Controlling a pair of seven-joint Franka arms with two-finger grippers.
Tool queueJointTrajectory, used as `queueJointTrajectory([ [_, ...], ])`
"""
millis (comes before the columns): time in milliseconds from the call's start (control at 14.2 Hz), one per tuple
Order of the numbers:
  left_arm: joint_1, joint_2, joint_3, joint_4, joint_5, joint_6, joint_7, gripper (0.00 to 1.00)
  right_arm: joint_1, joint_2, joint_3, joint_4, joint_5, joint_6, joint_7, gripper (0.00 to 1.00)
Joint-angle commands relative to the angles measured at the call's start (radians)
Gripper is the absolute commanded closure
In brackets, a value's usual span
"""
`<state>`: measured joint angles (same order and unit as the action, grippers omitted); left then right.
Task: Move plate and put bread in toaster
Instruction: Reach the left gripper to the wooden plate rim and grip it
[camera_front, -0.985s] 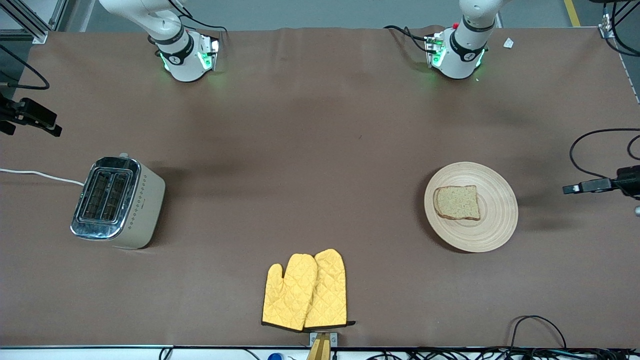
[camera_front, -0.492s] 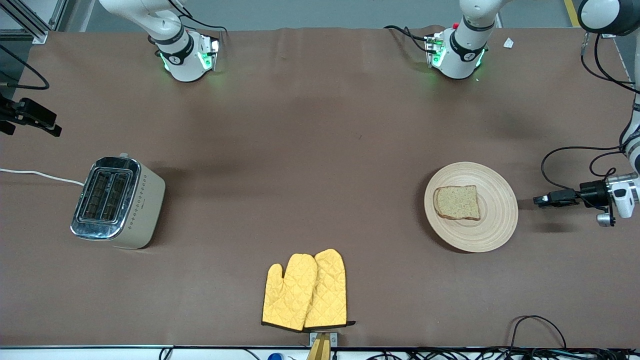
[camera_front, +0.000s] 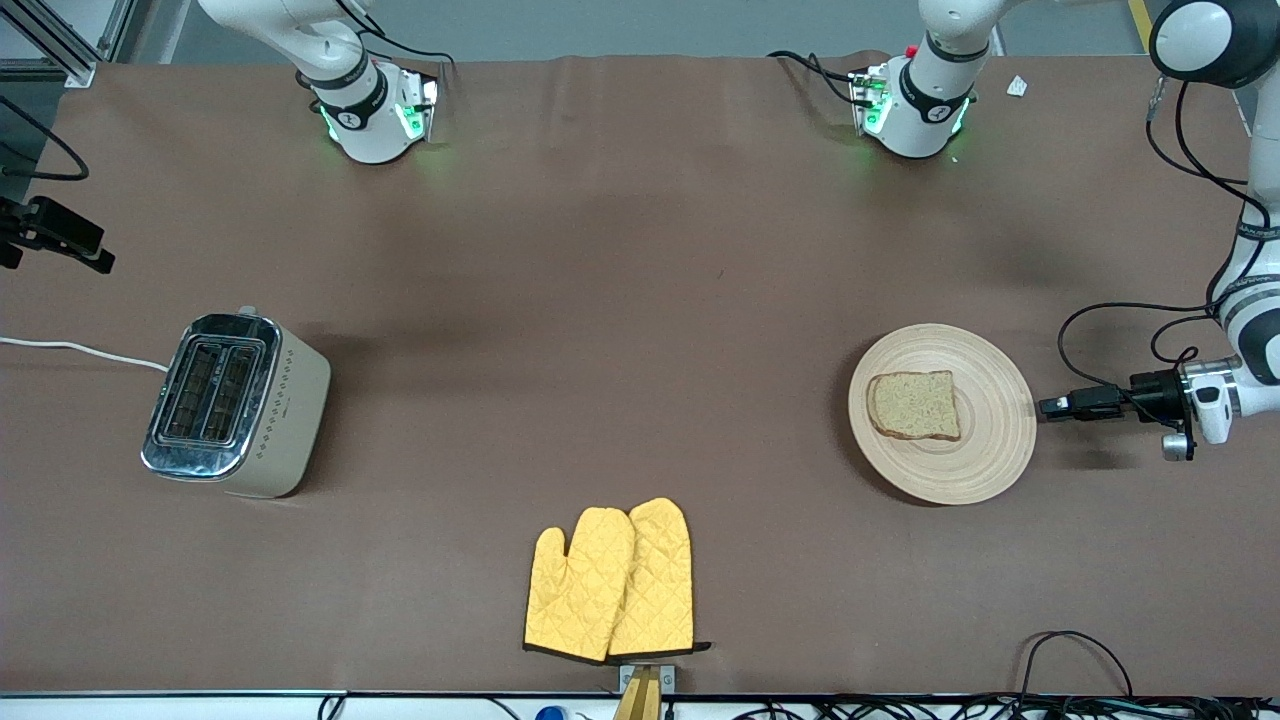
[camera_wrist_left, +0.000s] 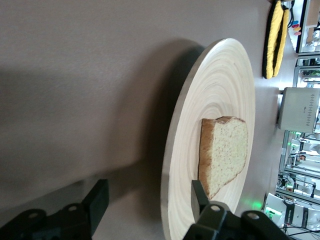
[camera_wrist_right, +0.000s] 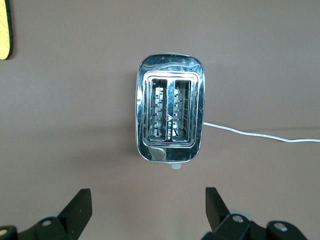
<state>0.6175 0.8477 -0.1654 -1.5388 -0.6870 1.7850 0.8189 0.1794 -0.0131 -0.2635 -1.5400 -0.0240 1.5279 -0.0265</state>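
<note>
The light-wood plate (camera_front: 985, 440) lies toward the left arm's end of the table, with the brown bread (camera_front: 915, 405) slice on it. My left gripper (camera_front: 1048, 406) is low and level at the plate's edge. In the left wrist view it (camera_wrist_left: 148, 197) is open and straddles the plate (camera_wrist_left: 220, 95) rim. One finger (camera_wrist_left: 198, 192) is over the wood beside the bread (camera_wrist_left: 225, 150); the other stands apart from the rim. The cream toaster (camera_front: 235, 405) stands toward the right arm's end, both slots empty. My right gripper (camera_wrist_right: 147, 200) hangs open high over the toaster (camera_wrist_right: 170, 120).
A pair of yellow oven mitts (camera_front: 610, 580) lies near the table's front edge, midway along it. The toaster's white cord (camera_front: 70, 348) runs off the table's end. Black cables (camera_front: 1080, 650) loop at the front edge nearer the plate.
My left gripper has moved in from the table's end to the plate's rim, and its fingers have narrowed. The right gripper has barely shifted. Plate, bread and toaster have not moved.
</note>
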Motion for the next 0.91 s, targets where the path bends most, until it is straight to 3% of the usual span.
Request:
queueJointTrajectory([
  [0,-0.002,0.008,-0.003,0.014,-0.029,-0.012,0.022,0.29,0.0,-0.013,0.004,-0.011,0.002,0.0,0.014,0.0],
  [492,-0.001,0.036,-0.051,0.012,-0.051,-0.012,0.04,0.46,0.0,-0.013,0.004,-0.011,0.002,0.0,0.014,0.0],
  [844,-0.005,0.054,-0.063,0.014,-0.06,-0.012,0.04,0.73,0.0,-0.011,0.004,-0.011,0.002,0.0,0.014,0.0],
])
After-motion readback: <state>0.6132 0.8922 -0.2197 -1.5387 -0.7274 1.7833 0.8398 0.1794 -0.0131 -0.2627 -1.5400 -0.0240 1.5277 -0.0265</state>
